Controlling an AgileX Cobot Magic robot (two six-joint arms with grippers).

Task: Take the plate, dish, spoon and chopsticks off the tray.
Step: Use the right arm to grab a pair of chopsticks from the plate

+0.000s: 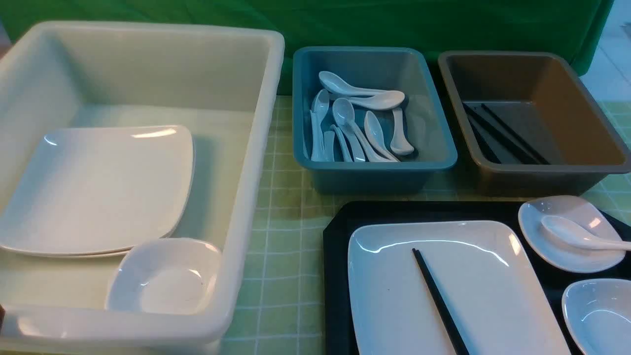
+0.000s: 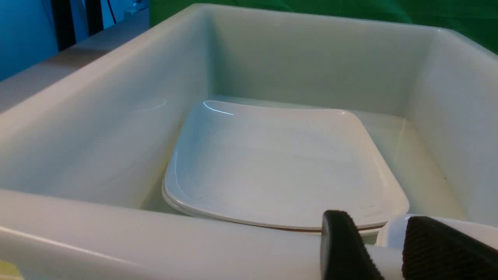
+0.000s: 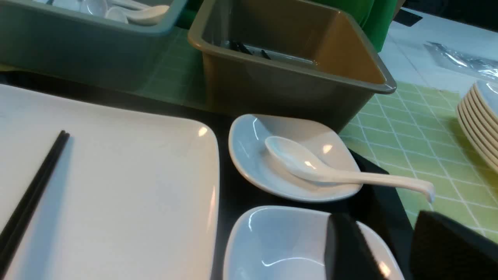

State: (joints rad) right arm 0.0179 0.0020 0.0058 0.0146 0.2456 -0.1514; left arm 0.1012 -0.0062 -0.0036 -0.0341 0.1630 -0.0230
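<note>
The black tray [image 1: 340, 246] sits front right. On it lies the large white plate [image 1: 473, 276] with the black chopsticks [image 1: 438, 301] lying across it. The white spoon [image 1: 577, 235] rests in the farther small dish [image 1: 547, 241], and a second small dish [image 1: 601, 310] sits nearer. Neither arm shows in the front view. In the right wrist view my right gripper [image 3: 393, 249] is open, and the near dish's [image 3: 280, 245] rim shows between the jaws. The spoon [image 3: 311, 167] lies just beyond. In the left wrist view my left gripper [image 2: 389, 249] is open and empty at the white tub's near wall.
The big white tub [image 1: 256, 148] at left holds stacked plates [image 1: 98, 187] and a small dish [image 1: 162, 276]. The teal tub [image 1: 374, 167] holds several spoons. The brown tub [image 1: 542, 172] holds chopsticks. A stack of plates [image 3: 478, 120] stands beside the tray in the right wrist view.
</note>
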